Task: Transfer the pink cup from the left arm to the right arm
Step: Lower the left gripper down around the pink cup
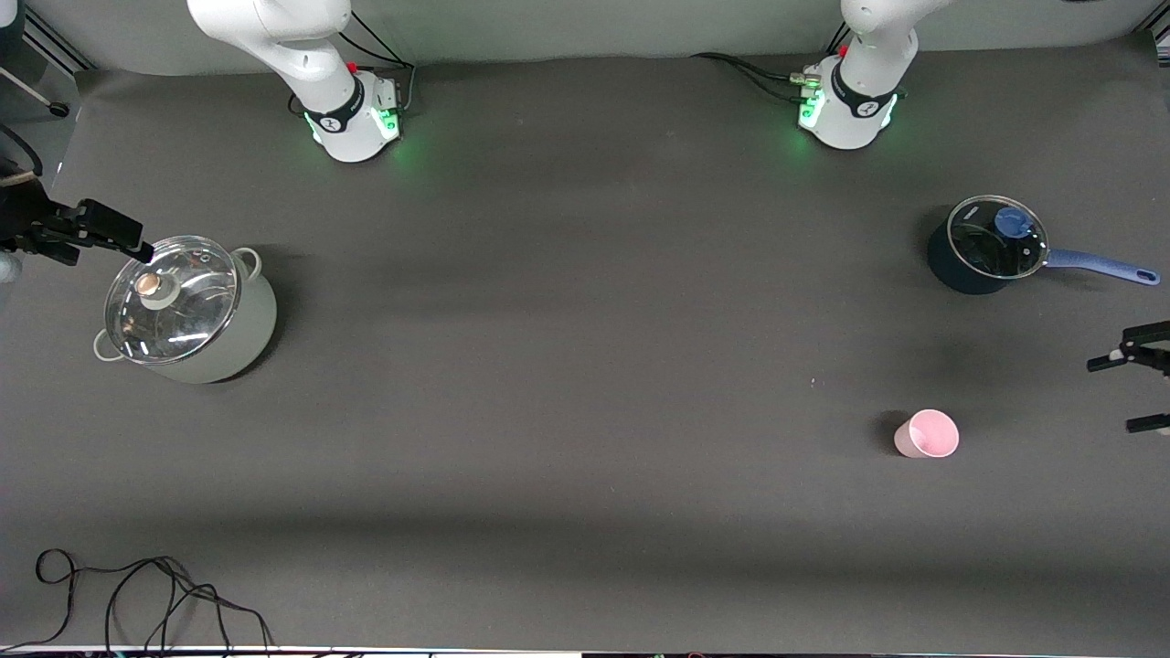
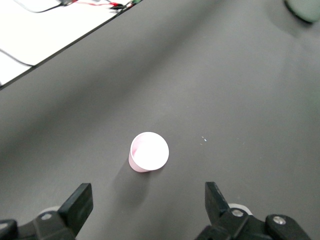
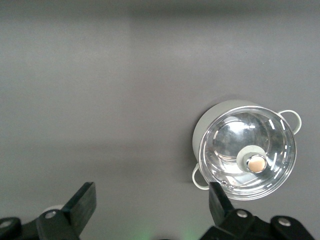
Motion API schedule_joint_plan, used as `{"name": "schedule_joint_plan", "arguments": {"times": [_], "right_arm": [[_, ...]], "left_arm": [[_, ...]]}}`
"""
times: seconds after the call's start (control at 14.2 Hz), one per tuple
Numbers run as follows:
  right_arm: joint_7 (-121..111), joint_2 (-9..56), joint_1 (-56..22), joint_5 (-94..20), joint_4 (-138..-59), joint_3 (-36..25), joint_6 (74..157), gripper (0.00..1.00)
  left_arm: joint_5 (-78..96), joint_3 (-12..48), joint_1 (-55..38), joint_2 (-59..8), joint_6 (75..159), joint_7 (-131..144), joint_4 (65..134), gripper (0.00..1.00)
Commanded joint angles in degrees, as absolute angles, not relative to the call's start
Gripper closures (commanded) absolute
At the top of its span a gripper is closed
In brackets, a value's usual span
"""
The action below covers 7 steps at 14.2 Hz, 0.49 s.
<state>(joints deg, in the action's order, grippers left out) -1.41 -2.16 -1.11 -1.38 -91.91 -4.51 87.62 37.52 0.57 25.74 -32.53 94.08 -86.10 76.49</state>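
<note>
Both grippers [image 2: 147, 205] [image 3: 152, 207] open; one pink cup [image 1: 926, 433], two pots [image 1: 183, 311] [image 1: 985, 245].

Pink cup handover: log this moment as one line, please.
phase: pre-grasp | pink cup: upright on table, untouched | left end effector: open, over table by cup | right end effector: open, waiting beside lidded grey pot

A small pale-pink plastic cup [image 1: 926, 433] without a handle stands upright on the dark grey desk [image 1: 585, 366], mouth open upward and empty. It sits alone toward the left arm's end, nearer the front camera than the blue saucepan [image 1: 985, 245].
</note>
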Motion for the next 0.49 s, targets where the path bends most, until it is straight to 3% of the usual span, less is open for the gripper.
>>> {"name": "schedule_joint_plan", "arguments": {"times": [0.0, 0.42], "right_arm": [[-0.3, -0.4, -1.1, -2.3, -89.6, -4.8, 86.8, 0.00], [-0.4, 1.2, -1.1, -2.6, -88.8, -4.9, 86.6, 0.00]], "left_arm": [[42.9, 1.1, 28.5, -37.2, 93.4, -96.0, 75.5, 0.00], [54.2, 1.1, 32.2, -45.9, 96.8, -121.2, 81.6, 0.00]]}}
